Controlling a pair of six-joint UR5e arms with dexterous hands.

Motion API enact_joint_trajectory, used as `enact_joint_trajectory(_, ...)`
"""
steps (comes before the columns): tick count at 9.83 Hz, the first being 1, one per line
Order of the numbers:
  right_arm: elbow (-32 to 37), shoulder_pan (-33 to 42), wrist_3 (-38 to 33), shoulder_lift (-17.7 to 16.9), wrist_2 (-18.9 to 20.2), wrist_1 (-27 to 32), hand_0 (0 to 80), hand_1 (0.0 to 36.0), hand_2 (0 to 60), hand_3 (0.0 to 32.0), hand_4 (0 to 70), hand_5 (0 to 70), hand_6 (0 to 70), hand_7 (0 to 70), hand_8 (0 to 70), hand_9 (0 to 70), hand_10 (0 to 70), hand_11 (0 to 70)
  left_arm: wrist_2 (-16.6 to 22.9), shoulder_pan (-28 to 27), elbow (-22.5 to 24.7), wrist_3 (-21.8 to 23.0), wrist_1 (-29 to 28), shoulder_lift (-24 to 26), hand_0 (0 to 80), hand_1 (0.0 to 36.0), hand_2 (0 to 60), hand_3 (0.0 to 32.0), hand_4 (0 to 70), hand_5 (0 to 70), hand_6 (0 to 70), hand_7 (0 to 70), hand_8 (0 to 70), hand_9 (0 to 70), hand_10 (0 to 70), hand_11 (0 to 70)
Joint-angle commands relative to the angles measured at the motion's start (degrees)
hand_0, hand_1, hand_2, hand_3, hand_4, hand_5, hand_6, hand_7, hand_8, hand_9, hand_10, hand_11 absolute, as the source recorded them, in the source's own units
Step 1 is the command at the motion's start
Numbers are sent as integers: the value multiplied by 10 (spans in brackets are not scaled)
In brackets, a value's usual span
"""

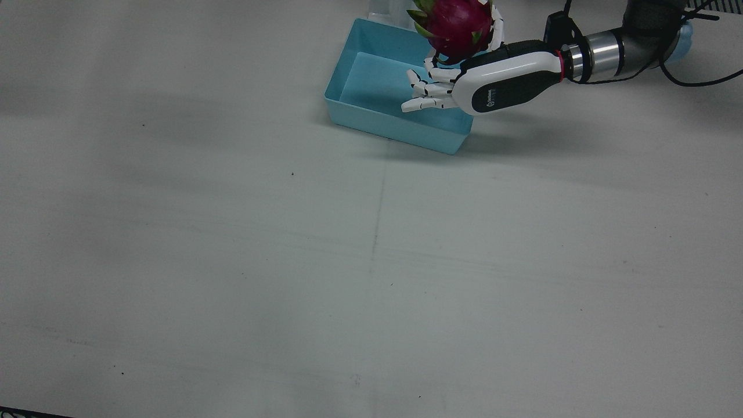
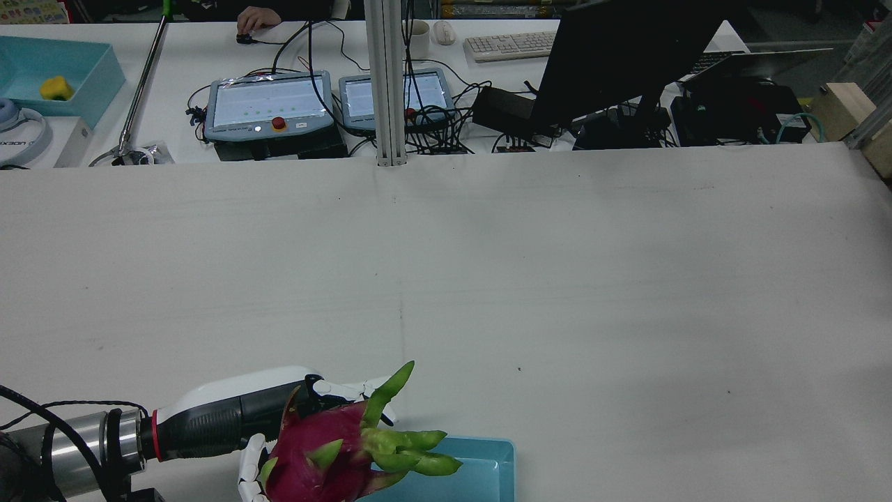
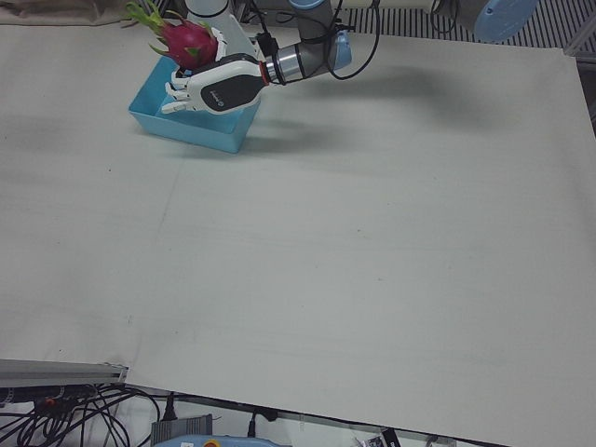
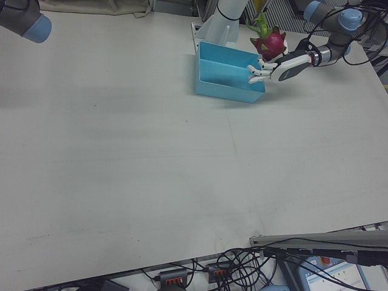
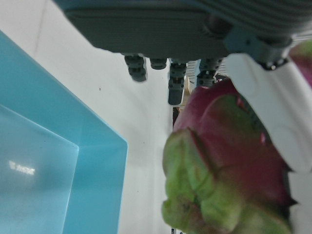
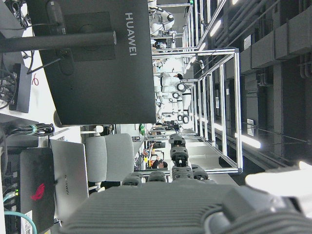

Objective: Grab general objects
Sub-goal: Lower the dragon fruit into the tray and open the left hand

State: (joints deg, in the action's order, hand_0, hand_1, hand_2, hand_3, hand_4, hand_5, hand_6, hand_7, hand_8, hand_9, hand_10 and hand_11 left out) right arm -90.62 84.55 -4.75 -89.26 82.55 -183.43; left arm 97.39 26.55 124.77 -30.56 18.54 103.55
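Observation:
My left hand point(image 1: 499, 81) is shut on a magenta dragon fruit point(image 1: 458, 26) with green scales and holds it above the far right corner of a light blue bin point(image 1: 400, 130). Some fingers point(image 1: 426, 93) stretch out over the bin's inside. The fruit, hand and bin also show in the rear view point(image 2: 327, 460), point(image 2: 230, 411), point(image 2: 488, 481), and in the left-front view point(image 3: 189, 42), point(image 3: 219, 86), point(image 3: 186, 135). The left hand view shows the fruit point(image 5: 229, 146) close up beside the bin point(image 5: 58, 170). My right hand point(image 6: 175, 195) shows only in its own view, fingers apart and holding nothing.
The bin looks empty inside. The right arm's blue-capped elbow point(image 4: 27, 21) is at the far corner of the table. Monitors, teach pendants point(image 2: 268, 104) and cables lie beyond the table's near edge.

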Motion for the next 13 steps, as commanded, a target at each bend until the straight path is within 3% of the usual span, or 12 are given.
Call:
enact_joint_trajectory(1, 0, 0, 0, 0, 0, 0, 0, 0, 0, 0, 0, 0, 0, 0, 0, 0, 0, 0, 10, -18, -11, 1, -51, -5, 548, 223, 18, 0, 32, 36, 0, 109, 0, 7, 0, 0)
enact_joint_trajectory(3, 0, 0, 0, 0, 0, 0, 0, 0, 0, 0, 0, 0, 0, 0, 0, 0, 0, 0, 10, -27, -11, -3, -57, -6, 521, 200, 0, 166, 0, 0, 0, 57, 0, 0, 0, 0)
enact_joint_trajectory(5, 0, 0, 0, 0, 0, 0, 0, 0, 0, 0, 0, 0, 0, 0, 0, 0, 0, 0, 10, -28, -11, -5, -59, -6, 515, 192, 0, 250, 0, 0, 0, 44, 0, 0, 0, 0)
enact_joint_trajectory(7, 0, 0, 0, 0, 0, 0, 0, 0, 0, 0, 0, 0, 0, 0, 0, 0, 0, 0, 9, -26, -12, -6, -60, -7, 510, 185, 0, 276, 0, 0, 0, 37, 0, 0, 0, 0)
enact_joint_trajectory(10, 0, 0, 0, 0, 0, 0, 0, 0, 0, 0, 0, 0, 0, 0, 0, 0, 0, 0, 10, -15, -11, 0, -88, -43, 515, 184, 0, 252, 0, 0, 0, 54, 0, 0, 0, 0)
enact_joint_trajectory(11, 0, 0, 0, 0, 0, 0, 0, 0, 0, 0, 0, 0, 0, 0, 0, 0, 0, 0, 10, 14, -15, 1, -94, -60, 520, 185, 0, 250, 0, 0, 0, 68, 0, 0, 0, 0)
enact_joint_trajectory(12, 0, 0, 0, 0, 0, 0, 0, 0, 0, 0, 0, 0, 0, 0, 0, 0, 0, 0, 21, 61, -19, 3, -102, -76, 525, 181, 0, 152, 0, 0, 0, 97, 0, 5, 0, 0)
enact_joint_trajectory(13, 0, 0, 0, 0, 0, 0, 0, 0, 0, 0, 0, 0, 0, 0, 0, 0, 0, 0, 65, 127, -43, 24, -142, -95, 535, 182, 0, 24, 0, 0, 0, 121, 0, 10, 0, 0)
